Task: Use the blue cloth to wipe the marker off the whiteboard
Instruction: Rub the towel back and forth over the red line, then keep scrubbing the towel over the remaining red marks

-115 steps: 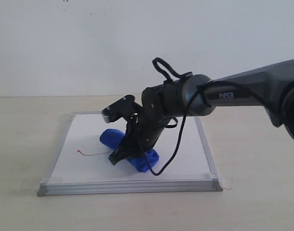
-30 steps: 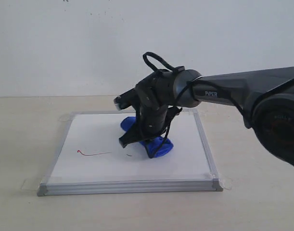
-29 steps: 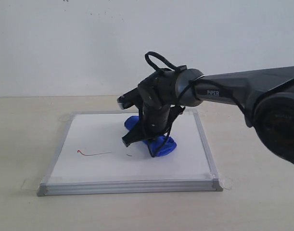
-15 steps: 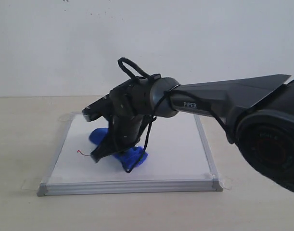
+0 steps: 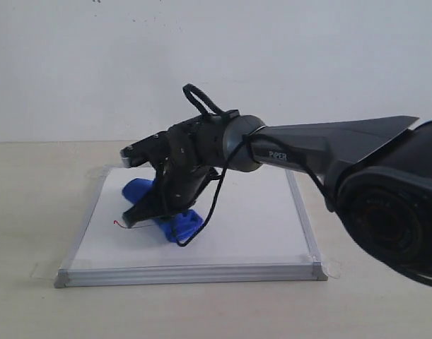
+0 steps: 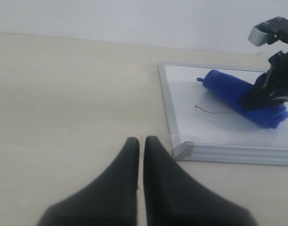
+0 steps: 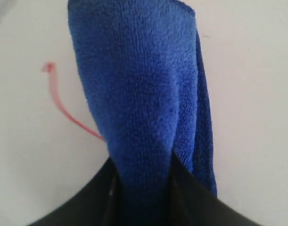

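Note:
The whiteboard lies flat on the table, silver-framed, with tape at its corners. My right gripper reaches across to the board's left half, shut on the blue cloth and pressing it onto the board. In the right wrist view the cloth fills the space between the fingers of the gripper. The red marker line runs under the cloth's edge, and most of it shows beside the cloth. My left gripper hangs shut and empty over bare table, just off the board's near corner.
The board rests on a beige tabletop with a white wall behind it. In the left wrist view the cloth, the red line and the right gripper lie ahead on the board.
The right gripper has swept the cloth leftward across the board from its middle. The cloth now covers only the far end of the red line.

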Tool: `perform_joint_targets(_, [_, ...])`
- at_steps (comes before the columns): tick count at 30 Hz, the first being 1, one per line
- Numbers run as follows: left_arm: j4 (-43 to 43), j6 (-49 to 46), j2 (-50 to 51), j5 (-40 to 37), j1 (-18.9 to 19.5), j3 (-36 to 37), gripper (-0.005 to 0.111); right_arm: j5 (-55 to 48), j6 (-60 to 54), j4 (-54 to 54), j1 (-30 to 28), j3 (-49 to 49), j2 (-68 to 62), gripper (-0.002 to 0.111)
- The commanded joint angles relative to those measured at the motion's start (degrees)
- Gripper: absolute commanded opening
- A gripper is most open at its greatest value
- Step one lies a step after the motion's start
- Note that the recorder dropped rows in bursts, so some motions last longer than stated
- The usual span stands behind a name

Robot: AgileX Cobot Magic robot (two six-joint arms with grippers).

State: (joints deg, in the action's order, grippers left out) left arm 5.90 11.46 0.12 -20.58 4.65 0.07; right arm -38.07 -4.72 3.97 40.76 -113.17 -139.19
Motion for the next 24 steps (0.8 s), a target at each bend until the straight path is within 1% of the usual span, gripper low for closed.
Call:
perform_joint_targets(1, [-0.5,0.4,-0.1,0.1,-0.3,-0.1,0.004,-0.4,-7.2,9.0,0.0,-3.1,-2.2,0.0])
perform_joint_targets(4, [-0.5,0.4,-0.1,0.1,-0.3,-0.1,0.004,-1.5,-4.4,4.5,-1.5,-3.5,-3.3,0.0])
perform_joint_targets(6, [-0.5,0.4,-0.1,0.1,-0.3,-0.1,0.004,-3.0,0.4,-1.9,-2.6,-3.5,-3.9,0.0])
perform_joint_targets(8, [-0.5,0.4,-0.1,0.1,-0.3,-0.1,0.004,-5.6,5.9,-11.0,-3.6,-3.5,-4.1,0.0])
perform_joint_targets(11, [-0.5,0.4,-0.1,0.1,-0.3,-0.1,0.004,-8.9,14.0,-22.5,-3.9,-3.5,-4.1,0.0])
perform_joint_targets(13, [-0.5,0.4,-0.1,0.1,-0.3,-0.1,0.004,-9.8,15.3,-24.3,-3.6,-3.5,-4.1,0.0])
perform_joint_targets(15, [-0.5,0.4,-0.1,0.1,-0.3,-0.1,0.004,-9.4,14.7,-21.1,-2.9,-3.5,-4.1,0.0])
perform_joint_targets(16, [-0.5,0.4,-0.1,0.1,-0.3,-0.1,0.004,-8.5,12.4,-17.3,-2.3,-3.5,-4.3,0.0])
perform_joint_targets(18, [-0.5,0.4,-0.1,0.1,-0.3,-0.1,0.004,-7.2,6.6,-10.0,-1.0,-3.5,-4.3,0.0])
perform_joint_targets(19, [-0.5,0.4,-0.1,0.1,-0.3,-0.1,0.004,-6.1,1.9,-4.0,-0.2,-3.5,-4.3,0.0])
perform_joint_targets(22, [-0.5,0.4,-0.1,0.1,-0.3,-0.1,0.004,-5.3,-7.6,8.8,2.1,-3.5,-4.3,0.0])
perform_joint_targets(24, [-0.5,0.4,-0.1,0.1,-0.3,-0.1,0.004,-5.5,-9.8,10.4,2.8,-3.5,-4.3,0.0])
